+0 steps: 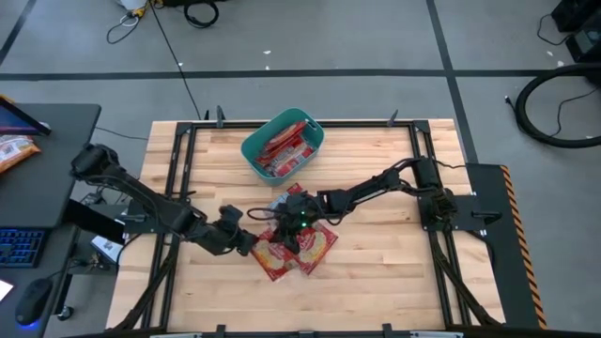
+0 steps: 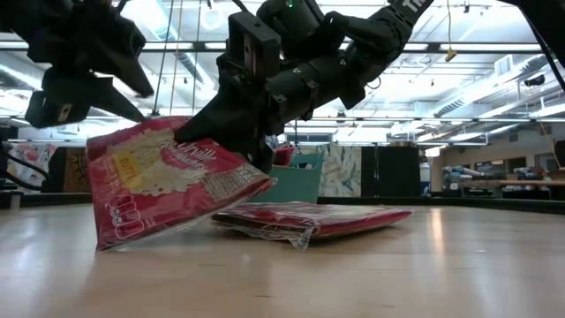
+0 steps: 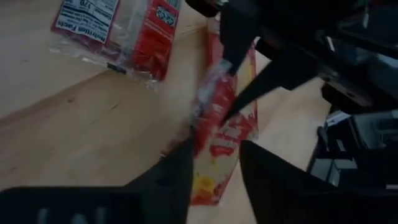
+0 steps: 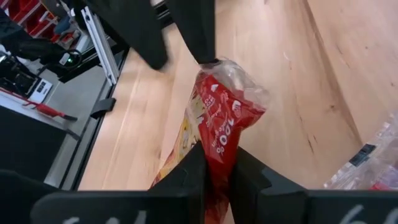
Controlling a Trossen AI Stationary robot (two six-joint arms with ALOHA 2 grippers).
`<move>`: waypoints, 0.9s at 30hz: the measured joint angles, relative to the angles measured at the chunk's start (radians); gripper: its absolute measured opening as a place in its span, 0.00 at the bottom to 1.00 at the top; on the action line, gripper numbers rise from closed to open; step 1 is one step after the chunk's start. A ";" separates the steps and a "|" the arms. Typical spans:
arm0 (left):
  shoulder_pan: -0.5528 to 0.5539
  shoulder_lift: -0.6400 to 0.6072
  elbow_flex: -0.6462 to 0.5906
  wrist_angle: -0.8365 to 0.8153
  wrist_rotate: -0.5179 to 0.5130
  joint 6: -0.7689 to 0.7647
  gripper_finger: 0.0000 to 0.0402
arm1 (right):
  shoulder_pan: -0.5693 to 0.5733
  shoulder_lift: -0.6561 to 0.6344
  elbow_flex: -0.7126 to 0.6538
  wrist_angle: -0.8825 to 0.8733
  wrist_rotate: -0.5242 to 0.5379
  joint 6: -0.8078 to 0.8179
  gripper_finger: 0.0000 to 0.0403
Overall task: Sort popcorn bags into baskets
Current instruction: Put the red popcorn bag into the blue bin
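One red popcorn bag (image 2: 168, 181) stands tilted on edge between my two grippers, near the table's middle. My right gripper (image 4: 217, 177) is shut on it. At the bag's other end my left gripper (image 3: 214, 171) is open, nothing between its fingers. One more bag lies flat on the table beside it. The teal basket (image 1: 252, 148) stands toward the far edge with several bags inside. My left gripper stands open at the bag's crinkled clear end (image 4: 242, 81); I cannot tell whether a finger touches it. My right gripper pinches the bag's opposite end (image 4: 217, 146) between its two fingers, slanting down from the table's right. The bag is tilted, its upper end in the fingers and its lower corner (image 2: 101, 243) on the table.
A flat bag (image 2: 309, 219) lies just behind the held one, label side up. The basket (image 2: 296, 181) shows behind the grippers in the low view. Bare wood lies toward the near edge and both sides.
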 joint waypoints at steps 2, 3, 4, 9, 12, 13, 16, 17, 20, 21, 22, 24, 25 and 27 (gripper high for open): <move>0.000 -0.027 0.000 -0.018 0.010 0.011 0.39 | -0.003 0.000 0.000 -0.002 -0.007 0.004 0.12; 0.000 -0.041 0.000 -0.030 0.019 0.022 0.42 | -0.004 0.000 0.000 -0.002 -0.009 0.004 0.12; 0.000 -0.058 0.000 -0.049 0.029 0.027 0.44 | -0.004 -0.001 0.000 -0.001 -0.010 0.004 0.12; 0.000 -0.151 0.000 -0.120 0.035 0.018 0.48 | -0.007 -0.057 0.000 -0.029 0.018 -0.023 0.12; 0.000 -0.207 0.000 -0.126 0.002 0.028 0.47 | -0.018 -0.105 0.000 -0.051 0.072 -0.048 0.12; 0.000 -0.224 0.000 -0.119 -0.013 0.037 0.47 | -0.026 -0.122 0.000 -0.066 0.084 -0.049 0.12; 0.000 -0.273 0.000 -0.084 -0.054 0.096 0.46 | -0.049 -0.166 0.000 -0.116 0.114 -0.041 0.12; 0.000 -0.288 0.000 -0.059 -0.063 0.125 0.46 | -0.056 -0.182 0.000 -0.142 0.125 -0.043 0.12; 0.000 -0.334 0.000 -0.006 -0.088 0.207 0.46 | -0.077 -0.233 0.000 -0.233 0.161 -0.085 0.12; 0.000 -0.346 0.000 0.014 -0.099 0.229 0.46 | -0.085 -0.251 0.000 -0.271 0.173 -0.098 0.12; 0.000 -0.360 0.000 0.026 -0.111 0.249 0.46 | -0.093 -0.270 0.000 -0.300 0.187 -0.108 0.12; 0.000 -0.383 0.000 0.046 -0.128 0.293 0.46 | -0.111 -0.310 0.000 -0.361 0.218 -0.111 0.12; 0.000 -0.392 0.000 0.063 -0.135 0.311 0.46 | -0.120 -0.329 0.000 -0.380 0.233 -0.108 0.11; 0.000 -0.407 0.000 0.084 -0.159 0.347 0.46 | -0.139 -0.362 0.000 -0.399 0.261 -0.090 0.11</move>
